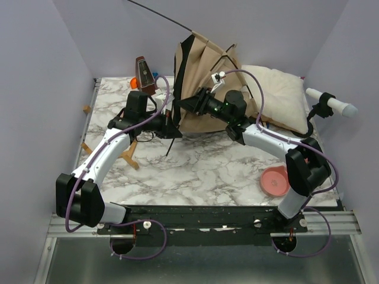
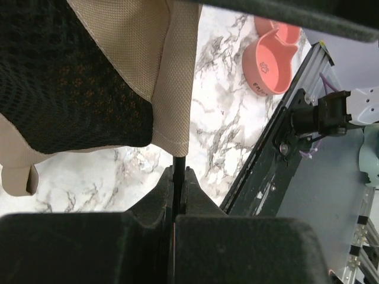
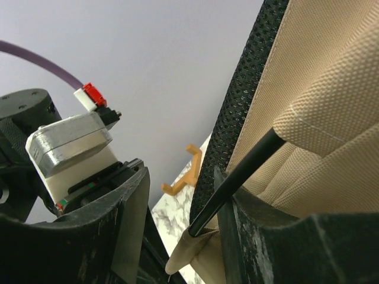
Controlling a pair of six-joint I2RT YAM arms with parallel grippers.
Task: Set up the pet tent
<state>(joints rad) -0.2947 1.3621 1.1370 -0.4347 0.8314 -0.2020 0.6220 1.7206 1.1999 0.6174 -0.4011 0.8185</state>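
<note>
Fingers, left gripper (image 2: 178, 177): pressed together on the pole tip (image 2: 178, 161), a thin black rod coming out of a tan fabric sleeve. No gap shows between them.
Fingers, right gripper (image 3: 180, 180): parted, narrow. The pole shaft (image 3: 240, 176) and black mesh edge (image 3: 238, 112) lie against the finger at right of frame; wall shows in the gap before the other finger.
Pet tent (image 1: 207, 83): upper centre of the top view, on the table (image 1: 195, 165). It is partly standing, with tan folds bunched and black lining toward the left of frame.
Free pole (image 1: 157, 14): slants from the tent's peak toward the upper left of the frame.
Left gripper, place: centre of the top view, just left of the tent's lower edge.
Right gripper, place: at the tent's lower left edge, against the fabric.
Pillow (image 1: 278, 92): white, just beside the tent, to its right.
Bowl (image 1: 275, 180): pink, lower right of the table, well apart from the tent.
Brown metronome-shaped object (image 1: 144, 74): upper left, near the tent.
Wooden stand (image 1: 129, 157): left part of the table, beside the left arm.
Same pole in both grippers: cannot tell.
</note>
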